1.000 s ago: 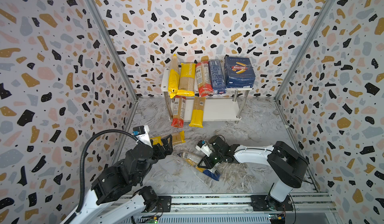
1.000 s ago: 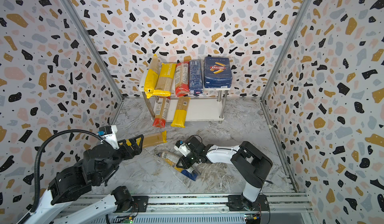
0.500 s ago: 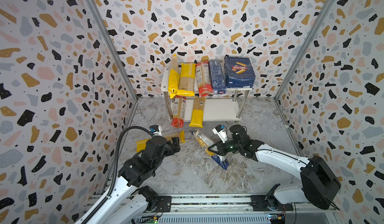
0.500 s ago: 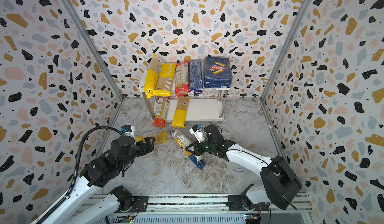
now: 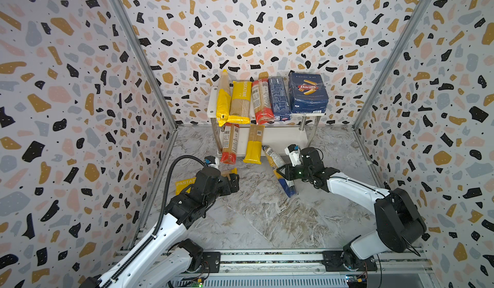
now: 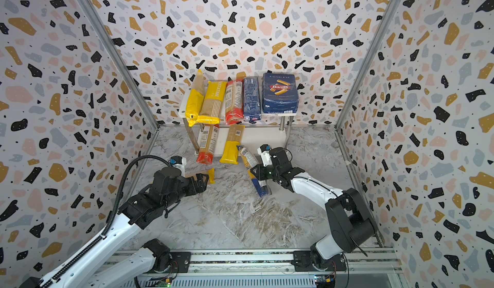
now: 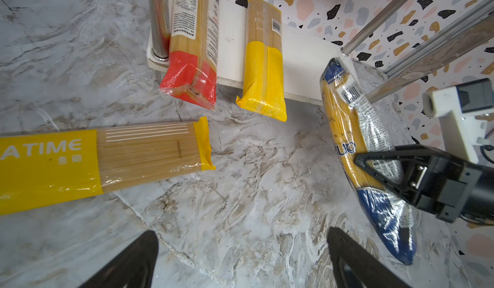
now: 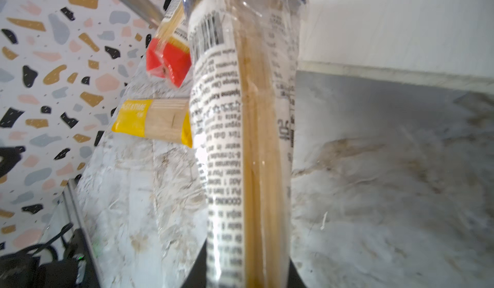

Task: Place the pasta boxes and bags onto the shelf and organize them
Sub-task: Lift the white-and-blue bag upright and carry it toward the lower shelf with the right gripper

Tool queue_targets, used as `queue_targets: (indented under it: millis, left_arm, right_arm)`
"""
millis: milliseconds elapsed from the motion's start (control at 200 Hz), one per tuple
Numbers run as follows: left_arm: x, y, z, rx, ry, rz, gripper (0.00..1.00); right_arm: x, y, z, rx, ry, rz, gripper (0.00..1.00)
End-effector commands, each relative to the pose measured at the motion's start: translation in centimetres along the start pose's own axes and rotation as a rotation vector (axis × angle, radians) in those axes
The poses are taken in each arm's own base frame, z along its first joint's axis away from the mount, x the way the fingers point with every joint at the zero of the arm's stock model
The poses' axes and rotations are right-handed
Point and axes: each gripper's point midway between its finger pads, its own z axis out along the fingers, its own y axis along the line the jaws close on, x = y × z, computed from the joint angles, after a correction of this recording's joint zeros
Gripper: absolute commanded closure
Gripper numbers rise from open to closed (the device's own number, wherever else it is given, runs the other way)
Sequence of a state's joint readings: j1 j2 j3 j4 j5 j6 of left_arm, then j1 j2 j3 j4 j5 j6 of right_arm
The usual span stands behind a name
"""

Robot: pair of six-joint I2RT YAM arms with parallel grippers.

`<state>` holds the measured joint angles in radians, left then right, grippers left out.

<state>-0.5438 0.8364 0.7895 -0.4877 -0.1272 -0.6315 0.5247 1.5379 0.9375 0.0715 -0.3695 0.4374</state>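
The right gripper [image 5: 282, 172] is pinching the clear, blue-ended plastic spaghetti bag [image 5: 272, 155] mid-length, its long axis aiming at the white chrome-legged shelf's lower board [image 5: 288, 139] just ahead; the left gripper [image 5: 233, 180] is hanging spread.

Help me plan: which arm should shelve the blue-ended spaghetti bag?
Right. The right gripper is shut on the blue-ended bag, whose tip is near the shelf; the left gripper is open and empty.
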Motion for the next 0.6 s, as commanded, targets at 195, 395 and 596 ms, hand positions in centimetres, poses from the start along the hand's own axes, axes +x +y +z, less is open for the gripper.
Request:
queue_targets:
  millis: [195, 395, 596]
  left_arm:
    - [-2.5, -1.5, -1.3, 0.063, -0.071, 0.018, 0.02]
    - [-2.4, -1.3, -1.6, 0.067, -0.073, 0.019, 0.02]
    - [-2.6, -1.2, -2.0, 0.07, -0.077, 0.023, 0.03]
  right_arm:
    - [-10.9, -0.5, 0.5, 0.095, -0.321, 0.006, 1.0]
    - [-14.0, -1.5, 2.3, 0.146, -0.388, 0.059, 1.0]
    - [-16.7, -1.6, 3.9, 0.167, -0.432, 0.076, 1.0]
